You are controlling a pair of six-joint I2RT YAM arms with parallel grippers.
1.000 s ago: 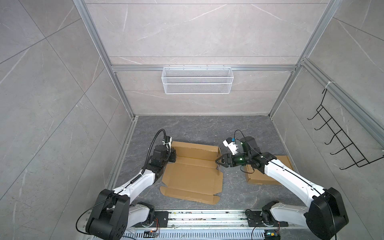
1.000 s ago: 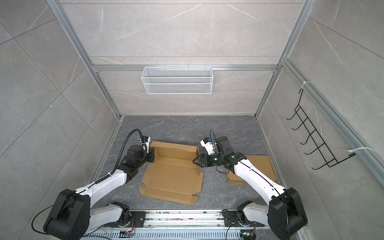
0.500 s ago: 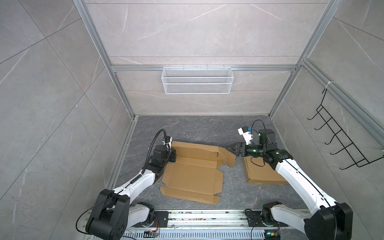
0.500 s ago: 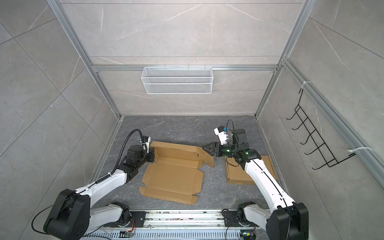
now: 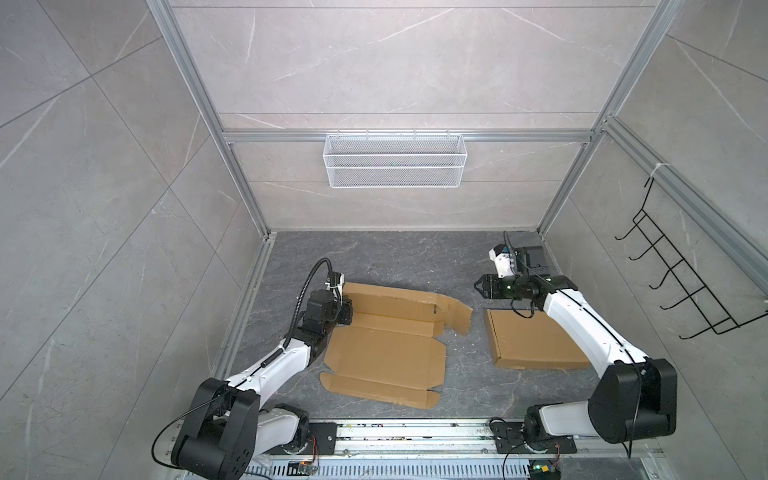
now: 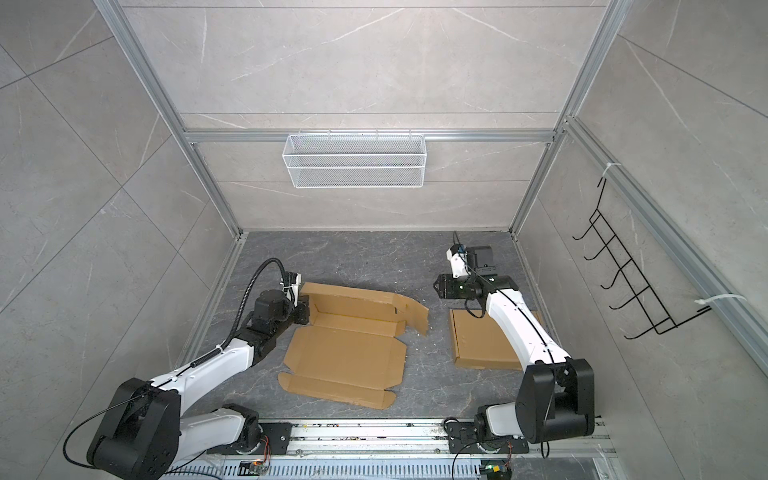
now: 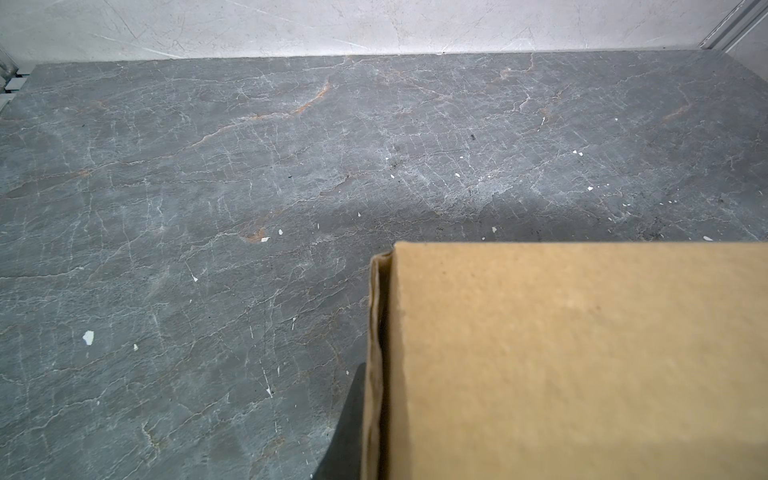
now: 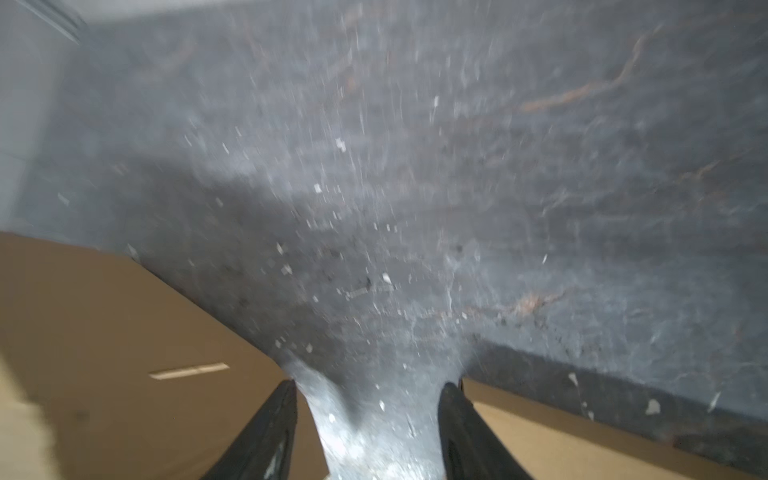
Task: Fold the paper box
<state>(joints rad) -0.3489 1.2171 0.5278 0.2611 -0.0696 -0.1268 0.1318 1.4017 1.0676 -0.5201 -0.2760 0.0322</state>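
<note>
**Paper box [image 5: 386, 357]: free end flap lies left of the open right gripper [image 5: 478, 286]**

1. Left gripper [image 5: 349, 311], black, two-finger, parallel type. The jaws are drawn narrow on the left end of the raised rear wall [image 5: 390, 298]. In the left wrist view, one dark finger [image 7: 345, 436] lies against the doubled cardboard edge. The opposite finger is hidden behind the wall.

2. Paper box, brown corrugated cardboard, partly unfolded. It lies on the dark grey veined stone table [image 5: 374, 257], left of centre in both top views. The base panel and the front flap strip [image 5: 378, 390] lie flat. The long axis of the rear wall runs left to right, from the left gripper toward the right gripper.

3. End flap [image 5: 457, 318]. At the right end of the rear wall it bends outward and toward the robot base. It is not tucked in, and nothing holds it.

4. Right gripper, same type. It sits apart from the end flap and points left toward it. In the right wrist view, which is blurred, the jaws stand apart with only table surface between them.

5. Second box [image 5: 536, 340], flat, closed, brown cardboard. It lies beneath the right arm, clear of the paper box.

Assessment: the right arm is nearer to the end flap. The coming move probably depends on a leftward reach to it while the left gripper anchors the opposite end.
</note>
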